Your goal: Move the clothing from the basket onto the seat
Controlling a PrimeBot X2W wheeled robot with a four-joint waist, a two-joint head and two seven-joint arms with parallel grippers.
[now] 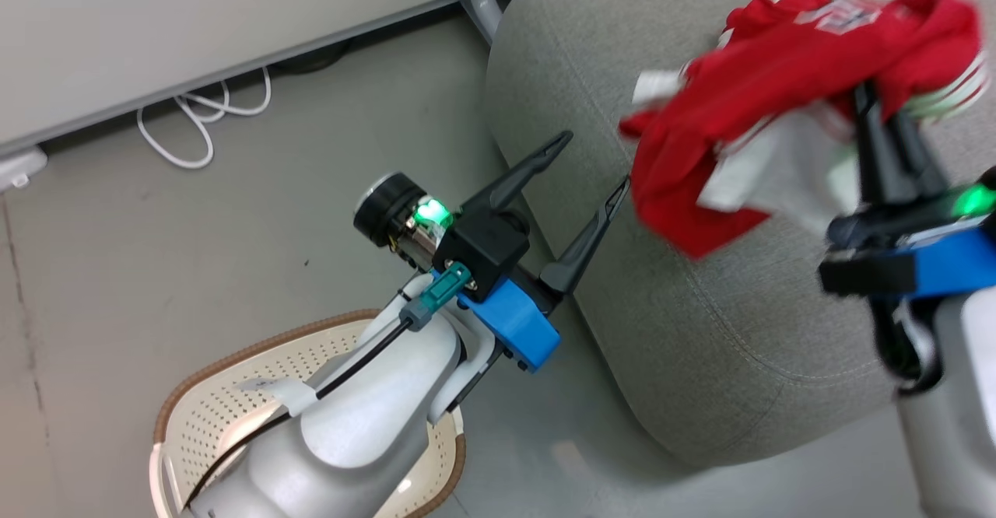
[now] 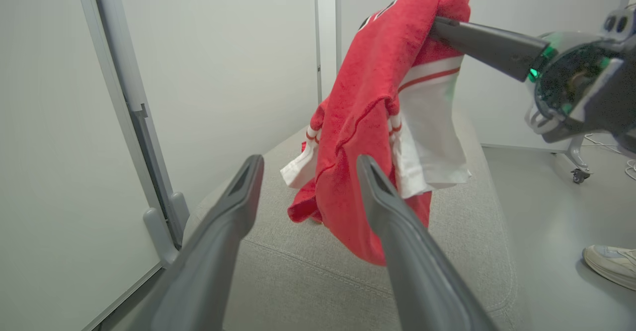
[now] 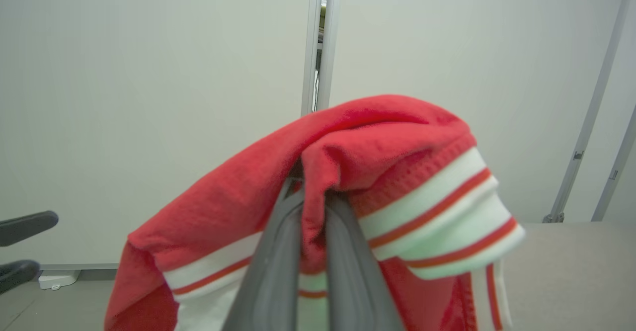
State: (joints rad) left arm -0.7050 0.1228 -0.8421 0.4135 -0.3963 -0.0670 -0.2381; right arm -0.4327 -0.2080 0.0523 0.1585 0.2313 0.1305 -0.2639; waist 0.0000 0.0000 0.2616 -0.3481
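Basket (image 1: 233,393), one, cream-white, on the floor (image 1: 156,253) under the left arm (image 1: 373,417), left gripper (image 1: 597,160) spread wide and empty beside the one grey seat (image 1: 700,308), right gripper (image 1: 875,106) clamped on one red, white-trimmed bundle of clothing (image 1: 778,59) hanging over the seat cushion.

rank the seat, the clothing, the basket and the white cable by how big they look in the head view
1. seat, clearly largest.
2 and 3. clothing and basket: too close to rank; the clothing hangs nearer the camera, the left arm hides part of the basket.
4. white cable, smallest.
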